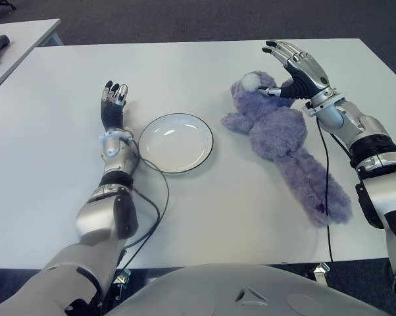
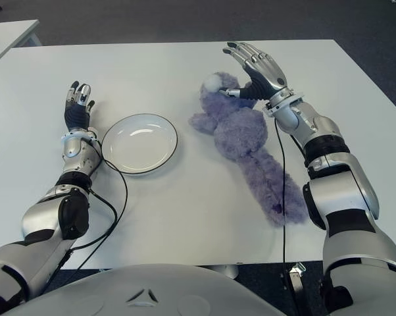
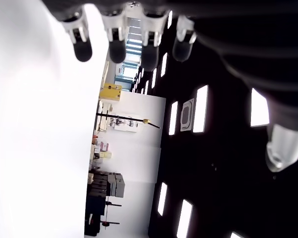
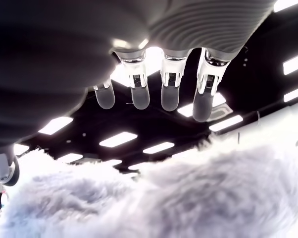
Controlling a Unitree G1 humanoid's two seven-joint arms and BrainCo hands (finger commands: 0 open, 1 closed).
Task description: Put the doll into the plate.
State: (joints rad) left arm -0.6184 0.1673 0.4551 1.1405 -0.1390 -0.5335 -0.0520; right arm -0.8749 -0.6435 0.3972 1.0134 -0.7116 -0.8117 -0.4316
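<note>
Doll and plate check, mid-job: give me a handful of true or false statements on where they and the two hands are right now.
1. The doll already lies in the plate. False: it lies on the table, beside the plate on the robot's right.
2. The right hand is at the doll's tail end, fingers spread, not closed on it. True.
3. The plate holds food. False: nothing lies in it.
4. The left hand shows beside the plate, on its left, holding nothing. True.
5. The doll is green. False: it is purple, with a white tail.
</note>
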